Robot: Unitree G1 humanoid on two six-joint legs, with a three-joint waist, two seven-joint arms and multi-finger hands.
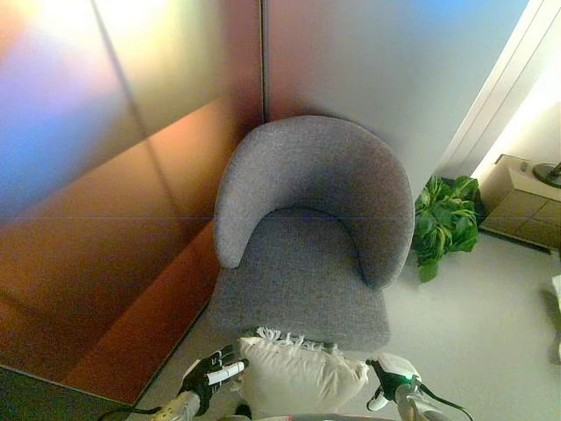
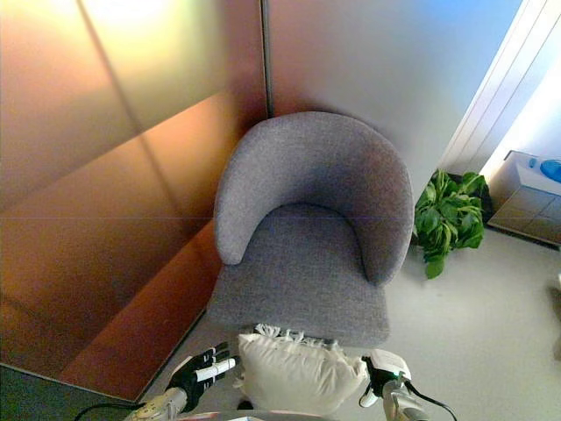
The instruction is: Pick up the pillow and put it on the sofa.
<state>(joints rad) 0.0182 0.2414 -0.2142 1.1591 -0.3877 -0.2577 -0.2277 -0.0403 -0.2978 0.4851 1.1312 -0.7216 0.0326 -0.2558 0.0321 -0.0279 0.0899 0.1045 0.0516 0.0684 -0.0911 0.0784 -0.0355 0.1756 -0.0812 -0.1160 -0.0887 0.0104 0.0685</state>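
2 hands hold the pillow point(image 1: 301, 375) between them, the left hand point(image 1: 210, 375) pressed on its left end and the right hand point(image 1: 392, 379) on its right end, fingers spread against the cloth. Its long axis runs from hand to hand, and its fringed far edge overlaps the front of the seat of the grey sofa point(image 1: 307, 230). I judge both hands equally near; the seat lies straight ahead of them, and a plant point(image 1: 445, 224) stands well off to the right.
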